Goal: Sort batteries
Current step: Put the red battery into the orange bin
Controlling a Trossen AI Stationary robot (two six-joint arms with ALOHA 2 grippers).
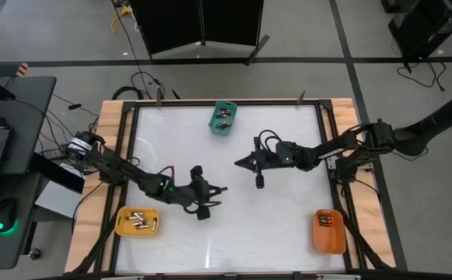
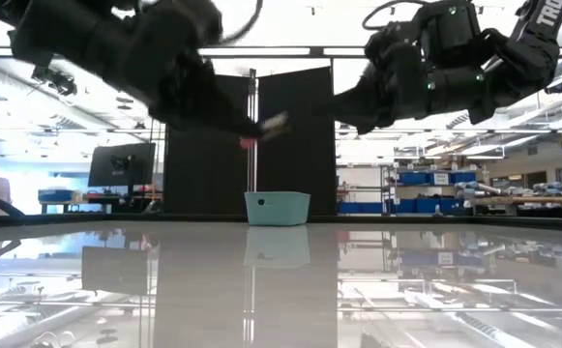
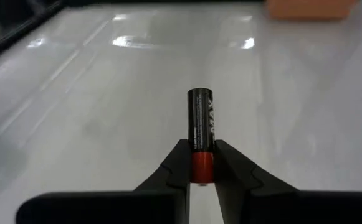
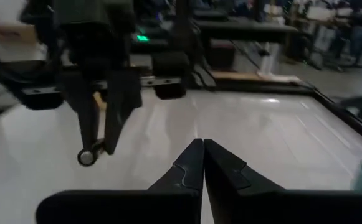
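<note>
The left gripper is clamping a battery by its red end, long axis pointing forward; the right gripper is hovering with fingers closed, empty.

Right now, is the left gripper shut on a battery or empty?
Shut on one. The left gripper clamps the battery by its red end, black body sticking out forward above the table.

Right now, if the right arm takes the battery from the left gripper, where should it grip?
Probably the black half of the battery, jaws across its round sides, coming from the far end: the left gripper clamps the red end. The right gripper is shut.
</note>
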